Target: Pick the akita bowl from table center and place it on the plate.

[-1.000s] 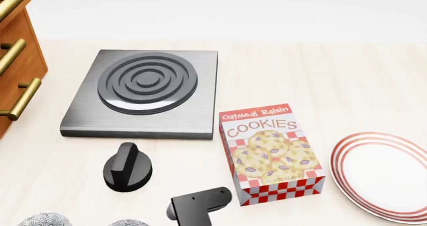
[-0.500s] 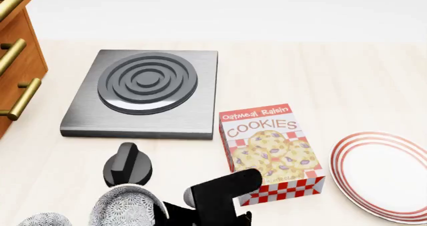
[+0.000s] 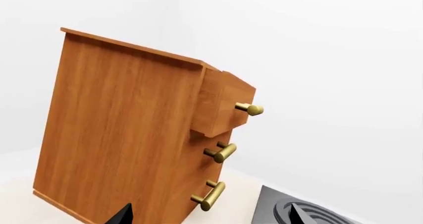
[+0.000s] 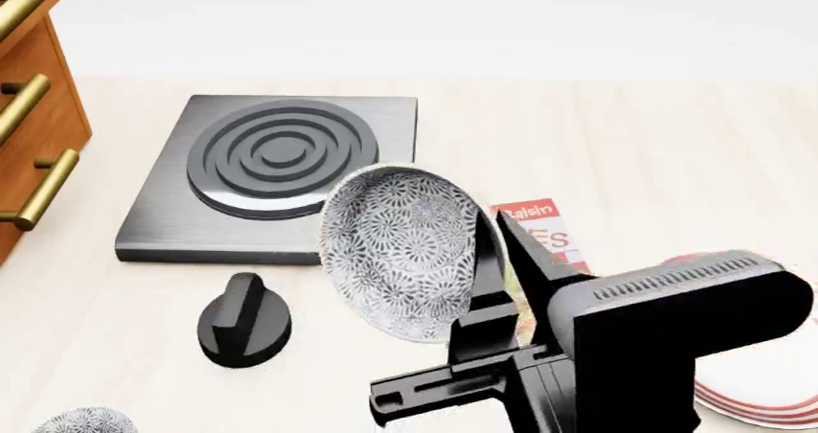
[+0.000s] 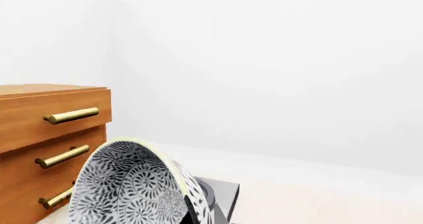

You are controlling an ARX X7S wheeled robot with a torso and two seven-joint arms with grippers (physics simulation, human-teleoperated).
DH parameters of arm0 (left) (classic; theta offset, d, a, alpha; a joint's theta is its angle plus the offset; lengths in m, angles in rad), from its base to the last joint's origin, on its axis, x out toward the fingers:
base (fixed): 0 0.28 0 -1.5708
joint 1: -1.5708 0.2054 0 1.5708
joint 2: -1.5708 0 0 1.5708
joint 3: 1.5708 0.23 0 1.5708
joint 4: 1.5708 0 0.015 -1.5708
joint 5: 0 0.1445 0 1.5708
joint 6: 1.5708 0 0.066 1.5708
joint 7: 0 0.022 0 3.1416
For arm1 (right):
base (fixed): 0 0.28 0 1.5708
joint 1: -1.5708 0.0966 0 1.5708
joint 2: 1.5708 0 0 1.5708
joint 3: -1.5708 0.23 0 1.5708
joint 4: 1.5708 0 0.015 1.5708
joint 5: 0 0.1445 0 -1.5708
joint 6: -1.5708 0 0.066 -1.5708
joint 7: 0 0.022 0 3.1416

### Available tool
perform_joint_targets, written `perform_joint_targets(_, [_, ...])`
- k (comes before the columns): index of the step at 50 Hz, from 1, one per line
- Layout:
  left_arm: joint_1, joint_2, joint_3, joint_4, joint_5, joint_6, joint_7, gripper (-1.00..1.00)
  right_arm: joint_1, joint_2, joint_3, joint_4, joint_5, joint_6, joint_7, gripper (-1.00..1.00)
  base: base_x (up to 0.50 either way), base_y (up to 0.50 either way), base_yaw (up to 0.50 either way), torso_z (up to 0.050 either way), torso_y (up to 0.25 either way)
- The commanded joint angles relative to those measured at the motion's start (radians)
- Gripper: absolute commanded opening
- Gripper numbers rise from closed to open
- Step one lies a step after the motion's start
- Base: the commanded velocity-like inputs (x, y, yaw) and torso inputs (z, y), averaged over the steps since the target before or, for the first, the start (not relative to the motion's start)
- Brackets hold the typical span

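Right end effector [image 4: 492, 261] clamped on rim of akita bowl [image 4: 398, 253], bowl lifted off table [image 4: 665, 146] and tipped on its side, opening toward camera in head view. Plate [image 4: 767, 406] sits on table to the right of end effector, mostly hidden by the arm, not touching bowl. Cookie box [image 4: 537, 230] just behind end effector, stove burner [image 4: 275, 170] and black knob [image 4: 243, 323] to its left. Second patterned bowl [image 4: 83, 421] lower left. Left end effector [image 3: 208, 216]: only fingertips seen, spread apart, nothing between them, facing wooden drawer cabinet [image 3: 126, 135].
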Motion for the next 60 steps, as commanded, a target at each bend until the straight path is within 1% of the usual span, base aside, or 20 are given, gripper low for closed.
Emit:
perform_joint_targets(1, [0.001, -0.003, 0.003, 0.000, -0.001, 0.006, -0.003, 1.00, 0.036, 0.089, 0.079, -0.097, -0.170, -0.040, 0.120, -1.00, 0.00, 0.00, 0.00, 0.000, 0.000])
perform_joint_targets(4, [-0.003, -0.004, 0.004, -0.003, -0.001, 0.005, -0.005, 1.00, 0.057, 0.113, 0.076, -0.084, -0.224, -0.030, 0.152, -1.00, 0.00, 0.00, 0.00, 0.000, 0.000])
perform_joint_targets(8, [-0.007, -0.005, 0.012, -0.003, 0.003, 0.004, -0.006, 1.00, 0.093, 0.143, 0.050, -0.044, -0.273, 0.035, 0.190, -1.00, 0.00, 0.00, 0.00, 0.000, 0.000])
perform_joint_targets(12, [-0.007, -0.007, 0.011, -0.005, 0.001, 0.006, -0.006, 1.00, 0.129, 0.134, 0.051, -0.005, -0.261, 0.128, 0.224, -1.00, 0.00, 0.00, 0.00, 0.000, 0.000])
perform_joint_targets(14, [-0.008, -0.008, 0.010, -0.008, -0.001, 0.007, -0.006, 1.00, 0.142, 0.107, 0.093, 0.019, -0.217, 0.153, 0.222, -1.00, 0.00, 0.00, 0.00, 0.000, 0.000])
perform_joint_targets(16, [-0.007, -0.009, 0.009, -0.007, -0.002, 0.006, -0.008, 1.00, 0.159, 0.108, 0.101, 0.029, -0.207, 0.173, 0.223, -1.00, 0.00, 0.00, 0.00, 0.000, 0.000])
perform_joint_targets(19, [-0.005, -0.010, 0.010, -0.005, -0.003, 0.006, -0.009, 1.00, 0.193, 0.087, 0.154, 0.058, -0.156, 0.220, 0.222, -1.00, 0.00, 0.00, 0.00, 0.000, 0.000])
perform_joint_targets(24, [-0.004, -0.011, 0.011, -0.005, -0.004, 0.007, -0.012, 1.00, 0.227, 0.083, 0.197, 0.132, -0.132, 0.230, 0.208, -1.00, 0.00, 0.00, 0.00, 0.000, 0.000])
perform_joint_targets(28, [-0.002, -0.011, 0.012, -0.007, -0.004, 0.010, -0.012, 1.00, 0.223, 0.078, 0.203, 0.184, -0.129, 0.229, 0.199, -1.00, 0.00, 0.00, 0.00, 0.000, 0.000])
perform_joint_targets(41, [0.007, -0.012, 0.014, -0.009, -0.002, 0.020, -0.015, 1.00, 0.190, -0.017, 0.364, 0.408, -0.003, 0.251, 0.149, -1.00, 0.00, 0.00, 0.00, 0.000, 0.000])
perform_joint_targets(58, [0.008, -0.018, 0.018, -0.010, -0.005, 0.024, -0.020, 1.00, 0.190, -0.014, 0.362, 0.409, 0.002, 0.248, 0.152, -1.00, 0.00, 0.00, 0.00, 0.000, 0.001])
perform_joint_targets(59, [0.007, -0.018, 0.019, -0.012, -0.006, 0.024, -0.019, 1.00, 0.253, -0.056, 0.495, 0.474, 0.152, 0.398, 0.172, -1.00, 0.00, 0.00, 0.00, 0.000, 0.000])
perform_joint_targets(60, [0.006, -0.018, 0.019, -0.014, -0.007, 0.024, -0.019, 1.00, 0.284, -0.066, 0.541, 0.502, 0.249, 0.490, 0.200, -1.00, 0.00, 0.00, 0.00, 0.000, 0.000])
